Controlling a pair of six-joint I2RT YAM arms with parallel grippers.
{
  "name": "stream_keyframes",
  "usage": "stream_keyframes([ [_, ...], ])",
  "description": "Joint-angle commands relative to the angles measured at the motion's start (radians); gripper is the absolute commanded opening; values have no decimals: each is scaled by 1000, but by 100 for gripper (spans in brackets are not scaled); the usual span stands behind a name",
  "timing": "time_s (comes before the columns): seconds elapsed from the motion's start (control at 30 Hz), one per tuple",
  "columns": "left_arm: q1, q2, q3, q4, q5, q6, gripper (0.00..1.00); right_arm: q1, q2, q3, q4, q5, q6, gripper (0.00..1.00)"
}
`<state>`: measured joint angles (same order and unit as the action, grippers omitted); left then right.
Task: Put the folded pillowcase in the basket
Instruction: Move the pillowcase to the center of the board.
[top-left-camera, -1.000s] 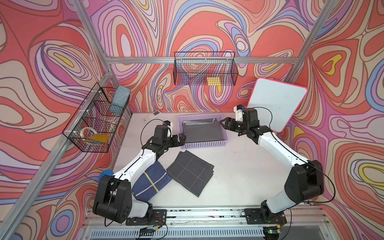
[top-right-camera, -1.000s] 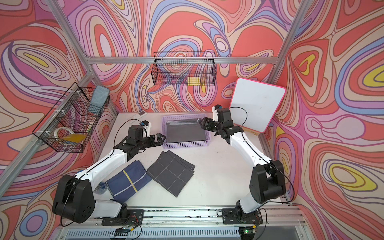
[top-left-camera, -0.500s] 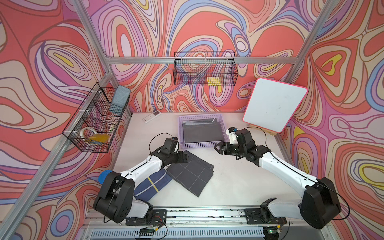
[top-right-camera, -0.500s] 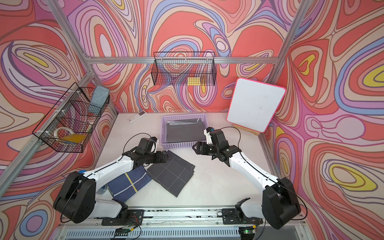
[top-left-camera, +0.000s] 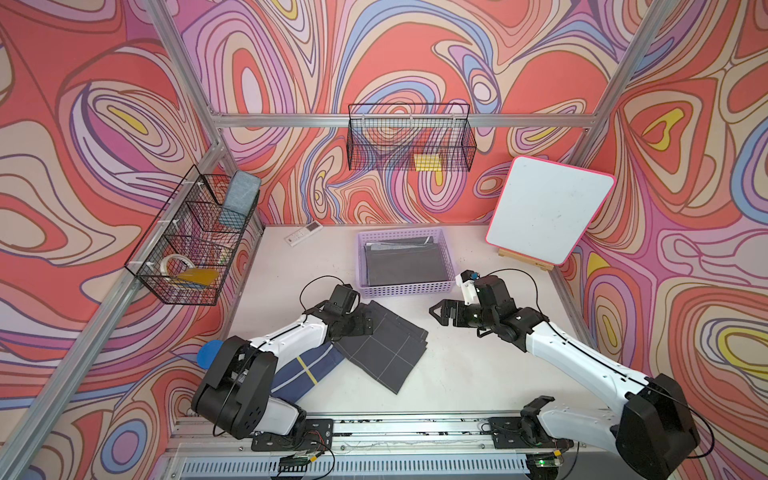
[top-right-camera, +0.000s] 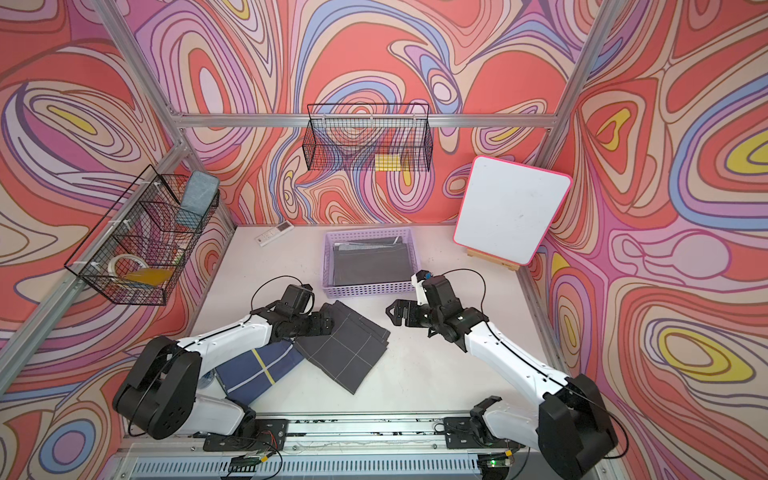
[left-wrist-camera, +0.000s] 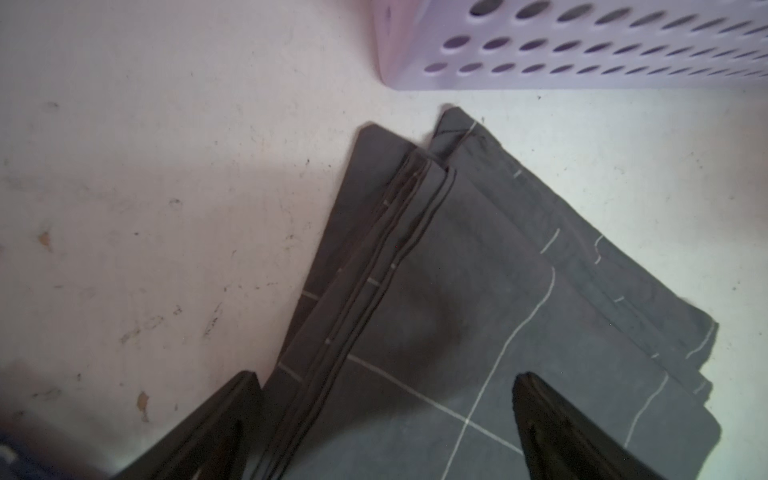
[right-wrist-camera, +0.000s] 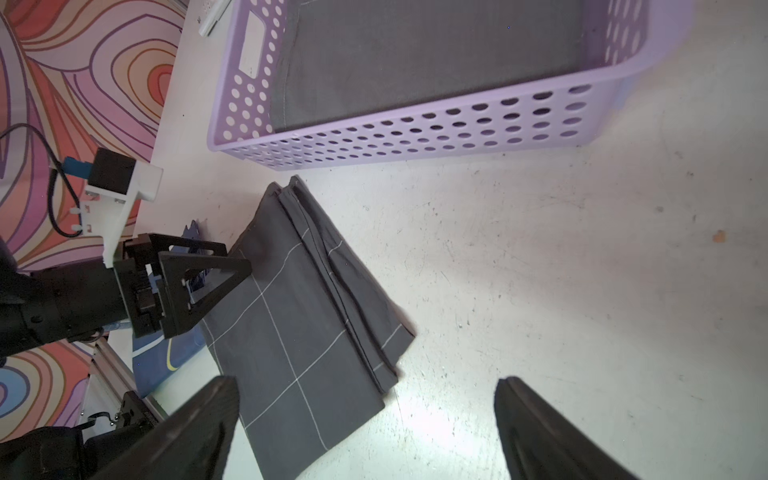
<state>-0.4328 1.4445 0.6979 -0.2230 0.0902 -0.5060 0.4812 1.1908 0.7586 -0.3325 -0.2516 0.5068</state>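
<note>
The folded pillowcase (top-left-camera: 386, 347) (top-right-camera: 345, 347) is dark grey with thin white grid lines and lies flat on the table just in front of the basket. The basket (top-left-camera: 403, 287) (top-right-camera: 370, 289) is lilac plastic with rows of holes, and a dark grey folded cloth lies inside it. My left gripper (top-left-camera: 366, 325) (top-right-camera: 328, 325) is open and low over the pillowcase's left corner. Its fingers straddle the stacked folded edge (left-wrist-camera: 374, 270), one over the table and one over the cloth. My right gripper (top-left-camera: 435, 313) (top-right-camera: 390, 313) (right-wrist-camera: 365, 382) hangs open above bare table right of the pillowcase (right-wrist-camera: 299, 316).
A navy cloth with a yellow stripe (top-left-camera: 307, 370) lies partly under my left arm. A pink-rimmed whiteboard (top-left-camera: 548, 216) leans at the back right. Black wire baskets hang on the back wall (top-left-camera: 409, 143) and left wall (top-left-camera: 195, 241). A white remote (top-left-camera: 303, 234) lies at the back.
Both grippers have pulled back from the basket's sides toward the front. The left has come down at the pillowcase's left corner. The right now sits to the pillowcase's right.
</note>
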Motion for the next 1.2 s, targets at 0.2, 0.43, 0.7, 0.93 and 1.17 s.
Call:
stream_keyframes([
  [0.2,-48,31,-25,-31,26,-36,99,9,-14,-25,-2,-2,25,98],
  [0.43,-174,18,-41,-31,26,-121,99,10,-17,-31,-45,9,58,98],
  [0.7,-336,-2,-32,-35,-9,-228,99,9,-35,-55,-141,41,92,96],
  [0.93,-451,-11,-17,-59,-43,-293,97,10,-40,-85,-233,75,108,94],
  [1.17,-477,-95,-46,-69,-136,-337,99,10,7,-109,-275,85,122,89],
])
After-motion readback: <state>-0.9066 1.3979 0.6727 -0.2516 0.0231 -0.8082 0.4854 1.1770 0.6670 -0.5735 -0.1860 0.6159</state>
